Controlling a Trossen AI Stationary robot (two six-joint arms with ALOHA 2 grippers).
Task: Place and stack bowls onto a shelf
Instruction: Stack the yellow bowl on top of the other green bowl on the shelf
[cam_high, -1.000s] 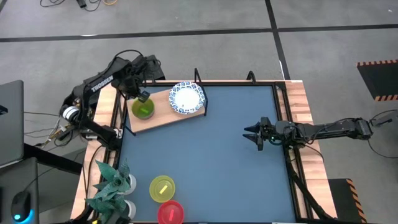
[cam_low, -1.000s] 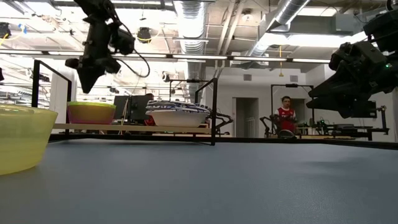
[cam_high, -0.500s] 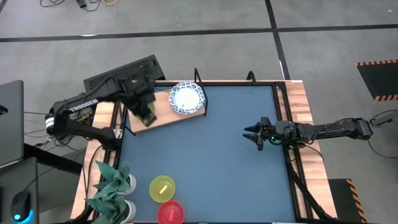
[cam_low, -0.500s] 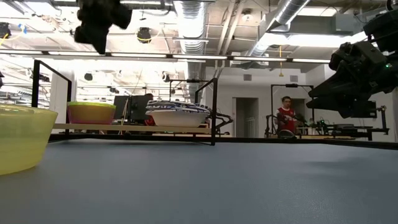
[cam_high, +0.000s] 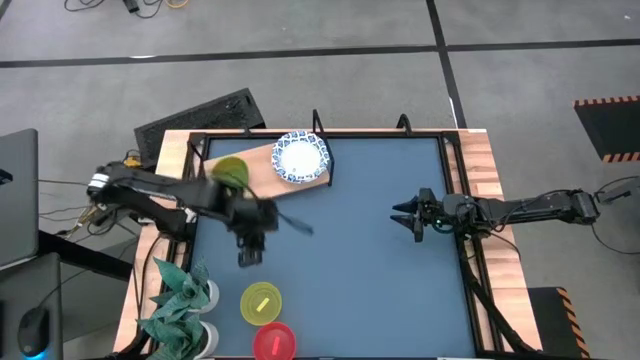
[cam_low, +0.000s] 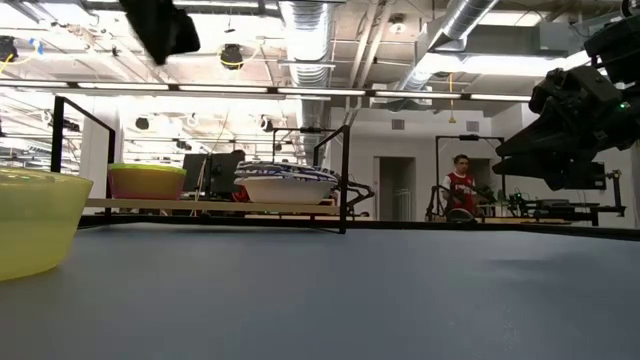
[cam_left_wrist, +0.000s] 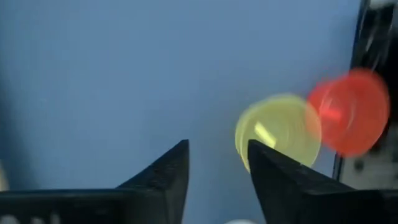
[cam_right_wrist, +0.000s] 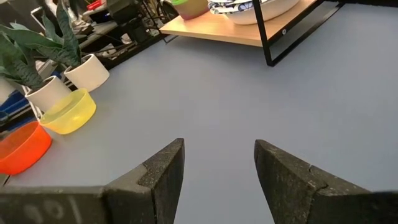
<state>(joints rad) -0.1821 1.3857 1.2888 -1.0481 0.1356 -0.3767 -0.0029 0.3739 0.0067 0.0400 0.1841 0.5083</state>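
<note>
High view: left gripper (cam_high: 249, 256) hung open and empty over blue tabletop (cam_high: 380, 280), above yellow bowl (cam_high: 261, 302) and red bowl (cam_high: 274, 341); plant (cam_high: 178, 296) beside them.

Low view: green-over-purple stack (cam_low: 146, 180) and patterned bowls (cam_low: 288, 183) sat on shelf (cam_low: 215, 209); a person (cam_low: 461, 186) far behind.

Right wrist view: right gripper (cam_right_wrist: 219, 163) open, empty.

Lower left of the high view, we see two potted plants (cam_high: 180, 300) on the counter (cam_high: 360, 250); a person (cam_low: 461, 187) stands mid-right of the low view.

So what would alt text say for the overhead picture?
Seen from above, the left tool hangs over a blue table, near a yellow bowl and red bowl. A wooden shelf holds a green bowl and patterned bowls.
</note>
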